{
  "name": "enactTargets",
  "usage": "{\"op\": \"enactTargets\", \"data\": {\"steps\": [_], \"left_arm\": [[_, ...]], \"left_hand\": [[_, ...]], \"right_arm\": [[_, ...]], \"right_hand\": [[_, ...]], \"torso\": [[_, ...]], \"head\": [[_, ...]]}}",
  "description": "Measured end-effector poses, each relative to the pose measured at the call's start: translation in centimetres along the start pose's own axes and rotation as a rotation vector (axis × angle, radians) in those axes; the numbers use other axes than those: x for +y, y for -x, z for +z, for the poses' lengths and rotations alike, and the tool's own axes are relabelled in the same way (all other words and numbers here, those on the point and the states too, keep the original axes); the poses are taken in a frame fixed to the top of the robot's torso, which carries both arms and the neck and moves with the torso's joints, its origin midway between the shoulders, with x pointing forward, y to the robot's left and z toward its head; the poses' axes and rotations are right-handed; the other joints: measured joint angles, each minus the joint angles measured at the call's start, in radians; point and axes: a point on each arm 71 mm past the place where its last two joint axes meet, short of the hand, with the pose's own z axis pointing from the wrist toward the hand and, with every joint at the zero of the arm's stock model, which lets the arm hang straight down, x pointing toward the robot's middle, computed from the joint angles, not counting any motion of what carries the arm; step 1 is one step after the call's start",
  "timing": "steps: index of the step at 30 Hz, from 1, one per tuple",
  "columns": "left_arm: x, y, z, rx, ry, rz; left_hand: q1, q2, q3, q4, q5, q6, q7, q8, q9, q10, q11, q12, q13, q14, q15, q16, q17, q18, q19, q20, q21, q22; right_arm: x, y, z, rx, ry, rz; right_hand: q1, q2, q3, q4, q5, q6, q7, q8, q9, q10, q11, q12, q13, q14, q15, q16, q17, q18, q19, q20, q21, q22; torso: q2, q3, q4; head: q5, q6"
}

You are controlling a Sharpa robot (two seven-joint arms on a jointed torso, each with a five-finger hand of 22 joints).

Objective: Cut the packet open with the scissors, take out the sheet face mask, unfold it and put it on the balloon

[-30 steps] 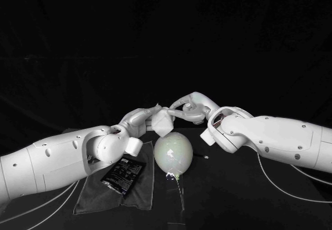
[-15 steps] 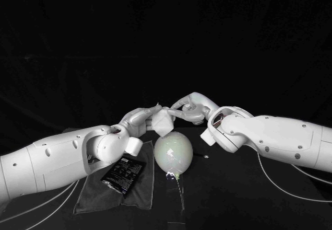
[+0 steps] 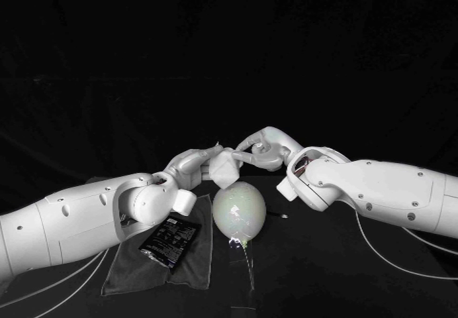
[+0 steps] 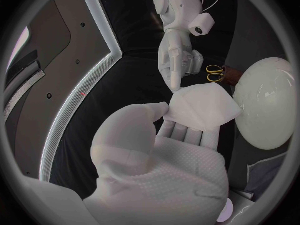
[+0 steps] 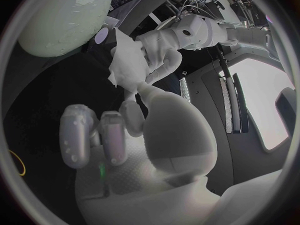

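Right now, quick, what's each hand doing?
Left hand: holding the folded face mask.
Right hand: pinching the same mask's top edge.

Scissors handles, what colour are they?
Yellow. The scissors show best in the left wrist view.

You have a dim head view: the black table (image 3: 324, 265) swallows shadows, and the balloon (image 3: 239, 211) shows small glare spots. Wrist views bend straight edges near the rim; a bright panel (image 5: 265, 105) overexposes.
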Motion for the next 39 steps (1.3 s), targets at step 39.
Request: {"op": "enactTargets", "data": {"steps": [39], "left_arm": [[0.0, 0.12, -0.02, -0.003, 0.002, 0.003]], "left_hand": [[0.0, 0.0, 0.0, 0.0, 0.0, 0.0, 0.0, 0.004, 0.002, 0.004, -0.004, 0.0, 0.001, 0.0, 0.0, 0.004, 0.002, -0.007, 0.004, 0.004, 0.0, -0.003]], "right_arm": [[0.02, 0.38, -0.59, -0.014, 0.018, -0.036]], "right_hand": [[0.055, 0.003, 0.039, -0.053, -0.006, 0.024, -0.025, 0.087, 0.055, 0.002, -0.009, 0.054, -0.002, 0.0, -0.024, 0.01, 0.0, 0.0, 0.001, -0.023, 0.049, 0.0]], "torso": [[0.0, -0.0004, 0.0006]], "head": [[0.001, -0.002]]}}
